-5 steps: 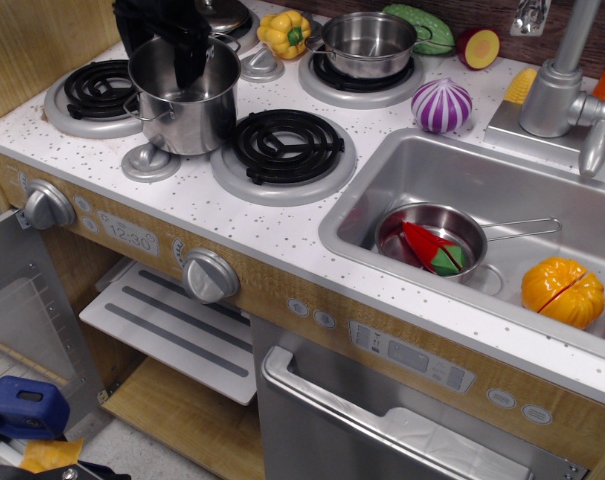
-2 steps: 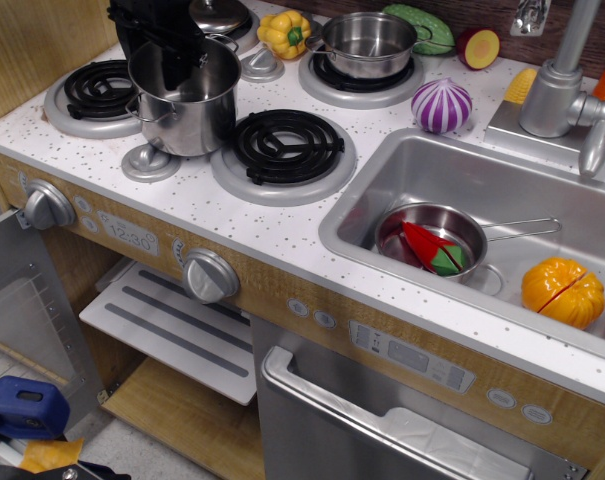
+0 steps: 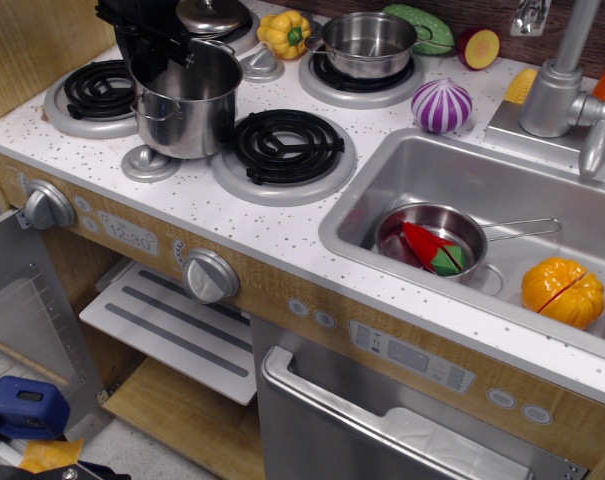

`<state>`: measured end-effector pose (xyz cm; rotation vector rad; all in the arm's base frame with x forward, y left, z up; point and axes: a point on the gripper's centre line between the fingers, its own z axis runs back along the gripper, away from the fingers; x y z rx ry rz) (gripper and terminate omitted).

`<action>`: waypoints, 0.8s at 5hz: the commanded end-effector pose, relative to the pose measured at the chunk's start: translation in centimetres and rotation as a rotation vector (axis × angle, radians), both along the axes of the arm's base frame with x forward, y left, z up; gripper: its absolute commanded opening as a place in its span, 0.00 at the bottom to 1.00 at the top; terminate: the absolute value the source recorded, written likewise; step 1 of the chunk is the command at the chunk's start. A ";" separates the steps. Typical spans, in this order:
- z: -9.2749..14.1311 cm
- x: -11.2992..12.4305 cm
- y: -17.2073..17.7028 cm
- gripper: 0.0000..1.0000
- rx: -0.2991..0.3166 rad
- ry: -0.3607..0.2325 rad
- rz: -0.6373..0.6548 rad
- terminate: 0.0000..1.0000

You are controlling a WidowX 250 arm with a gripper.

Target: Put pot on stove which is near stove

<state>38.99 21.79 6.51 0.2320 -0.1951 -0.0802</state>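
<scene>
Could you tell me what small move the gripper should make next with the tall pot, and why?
Probably carry the pot left and set it on the burner there: the gripper is at its rim, yet the pot stands between burners.

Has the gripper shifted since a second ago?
Yes. The gripper slid left toward the front-left burner, still at the tall pot's rim.

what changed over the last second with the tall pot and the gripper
The gripper has shifted a little toward the upper left of the view, and the tall pot has barely moved, if anything slightly to the right. The gripper is still at the pot's rim; whether its grip changed cannot be told. The shallow pot on the back burner, the saucepan in the sink and the toy vegetables have not moved.
</scene>
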 end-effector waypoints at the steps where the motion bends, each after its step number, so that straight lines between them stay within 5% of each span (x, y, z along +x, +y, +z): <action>1: 4.3 0.2 1.4 0.00 0.066 -0.069 -0.044 0.00; 4: 6.9 0.8 4.3 0.00 0.144 -0.055 -0.146 0.00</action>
